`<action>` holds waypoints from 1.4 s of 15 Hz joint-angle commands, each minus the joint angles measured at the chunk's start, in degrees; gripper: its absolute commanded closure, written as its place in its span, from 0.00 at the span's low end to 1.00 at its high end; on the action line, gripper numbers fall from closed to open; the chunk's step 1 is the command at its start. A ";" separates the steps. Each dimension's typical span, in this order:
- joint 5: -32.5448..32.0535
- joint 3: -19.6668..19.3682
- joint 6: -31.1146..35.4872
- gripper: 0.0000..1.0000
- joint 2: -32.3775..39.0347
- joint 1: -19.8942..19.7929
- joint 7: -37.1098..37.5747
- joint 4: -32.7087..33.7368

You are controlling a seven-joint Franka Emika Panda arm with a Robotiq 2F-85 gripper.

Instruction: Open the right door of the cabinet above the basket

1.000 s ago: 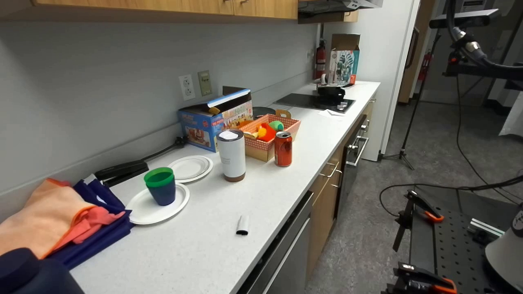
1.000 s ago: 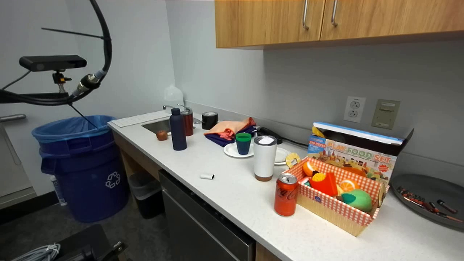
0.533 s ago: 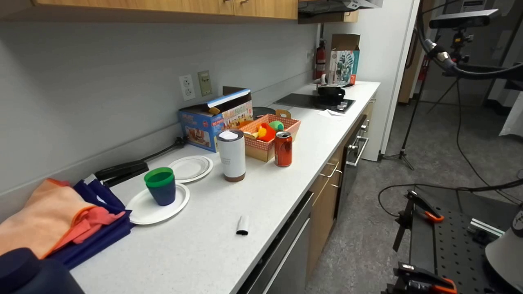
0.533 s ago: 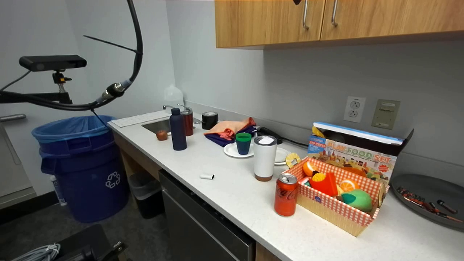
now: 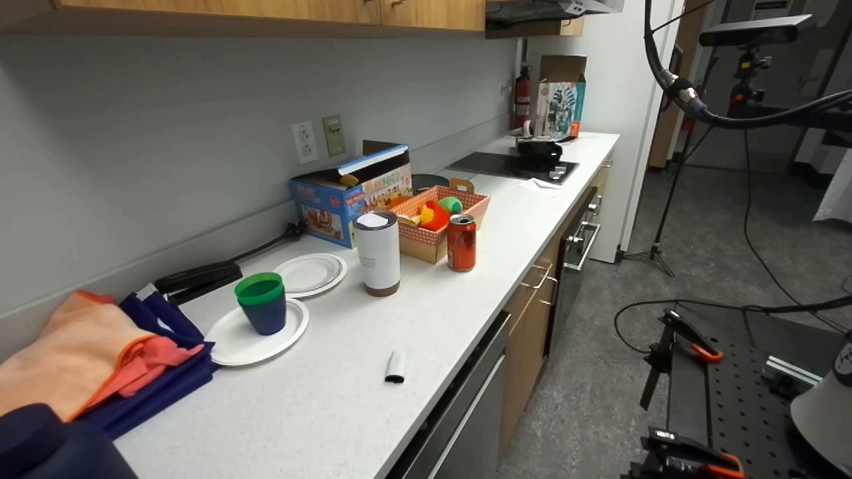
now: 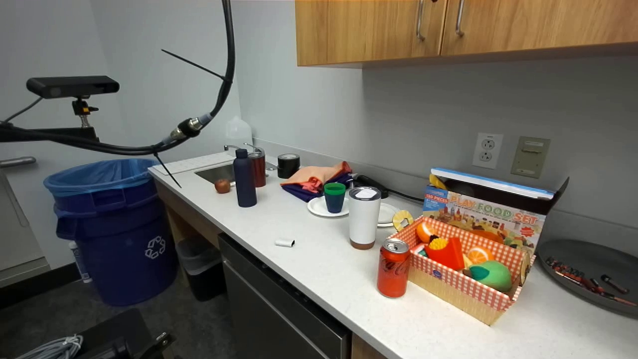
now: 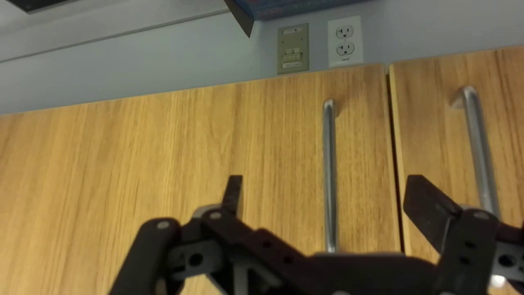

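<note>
The right door of the wooden wall cabinet is shut. Only its lower part shows in both exterior views, at the top edge. The wrist view stands upside down, so the right door is on its left side. Its metal handle lies between my fingers in that picture; I cannot tell how far off it is. My gripper is open and empty. In an exterior view only a tiny dark tip shows at the top edge by the handles. The red-checkered basket with toy food stands on the counter below.
The left door with its handle is close beside. A blue box, a red can and a white tumbler stand on the counter. A black cable loop hangs from the arm.
The arm's cable has swung toward the cabinet. A dark tip came into an exterior view at the top edge and moved right, toward the door handles. The doors and counter things have not moved.
</note>
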 commanded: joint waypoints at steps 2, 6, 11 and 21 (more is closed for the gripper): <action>-7.00 -0.91 -0.32 0.00 5.95 -0.41 6.06 8.03; -10.87 -2.52 -1.07 0.00 8.30 -0.31 9.41 10.28; -16.59 -3.44 -6.26 0.00 6.51 0.40 16.23 8.77; -16.00 -5.09 -26.28 0.00 -6.95 2.57 17.58 -2.34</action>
